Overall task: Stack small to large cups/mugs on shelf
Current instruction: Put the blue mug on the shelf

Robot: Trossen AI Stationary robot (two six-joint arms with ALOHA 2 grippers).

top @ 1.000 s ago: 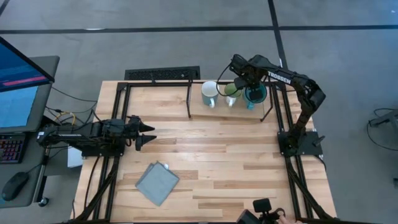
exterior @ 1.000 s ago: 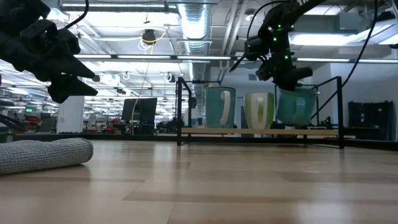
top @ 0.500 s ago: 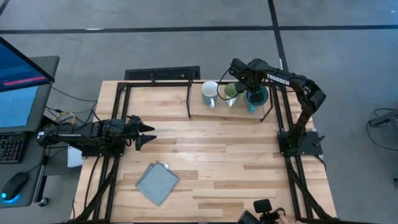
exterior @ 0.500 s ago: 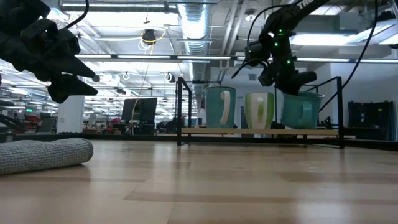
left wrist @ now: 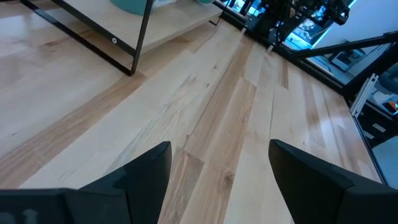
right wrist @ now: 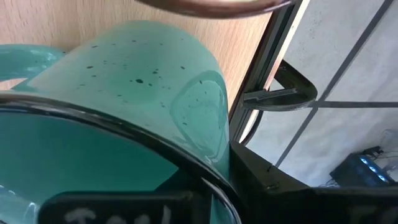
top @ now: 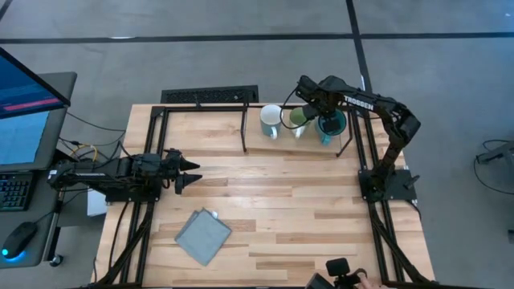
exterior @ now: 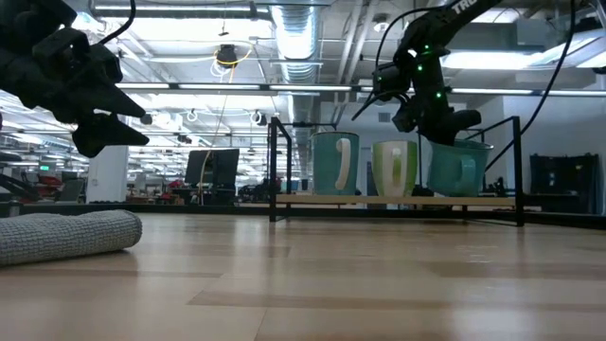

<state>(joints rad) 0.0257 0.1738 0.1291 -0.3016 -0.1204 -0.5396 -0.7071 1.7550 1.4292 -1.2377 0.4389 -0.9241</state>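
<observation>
The teal mug (exterior: 458, 168) has dropped onto the shelf (exterior: 398, 201); the right wrist view alone shows its rim between the right gripper (top: 324, 115)'s jaws.

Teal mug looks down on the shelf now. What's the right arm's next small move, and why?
Probably finish opening the right tool and lift it straight up off the teal mug. That mug stands upright on the shelf, last in line after the white mug and the green mug, while the tool sits at its rim. The left tool waits open over the table.
</observation>
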